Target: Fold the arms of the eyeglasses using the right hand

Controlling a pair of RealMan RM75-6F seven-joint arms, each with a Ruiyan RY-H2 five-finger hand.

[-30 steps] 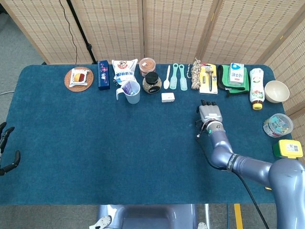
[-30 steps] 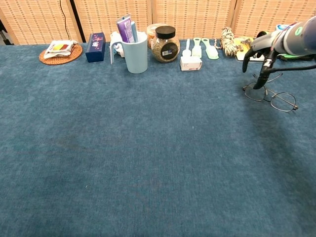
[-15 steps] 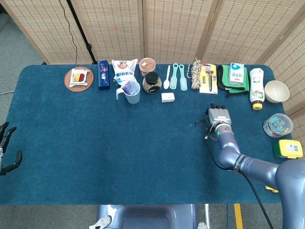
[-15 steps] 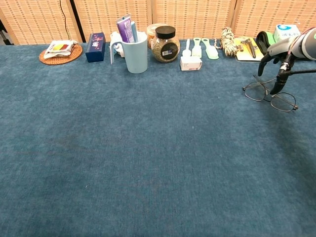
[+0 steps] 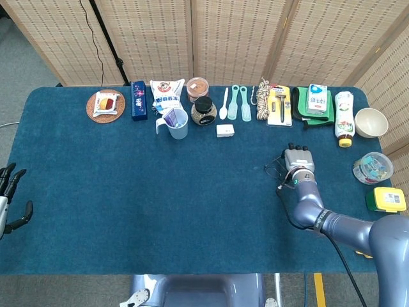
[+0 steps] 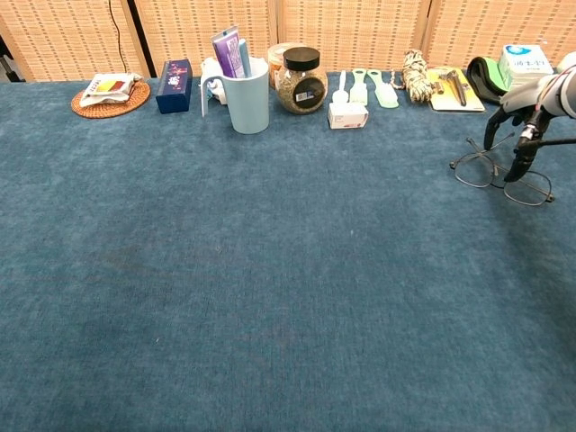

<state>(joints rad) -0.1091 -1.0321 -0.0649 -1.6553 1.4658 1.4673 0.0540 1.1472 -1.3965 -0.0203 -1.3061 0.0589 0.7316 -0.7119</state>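
Right hand [image 6: 526, 121] hangs over the eyeglasses [image 6: 500, 176], fingers [image 6: 519, 158] curled down touching the frame on the surface [image 6: 270, 270]; actual grip unclear.

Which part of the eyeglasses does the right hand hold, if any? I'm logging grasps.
Cannot be told: the right hand has fingers down at the eyeglasses frame, but a closed hold isn't visible. The left hand holds nothing.

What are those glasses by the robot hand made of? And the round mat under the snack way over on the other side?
The eyeglasses look like thin dark metal wire around clear round lenses, since the blue table cover shows through them. The round mat looks like woven rattan or straw, brown and matte with a ringed weave. The right robot hand has dark fingers, probably plastic or rubber.
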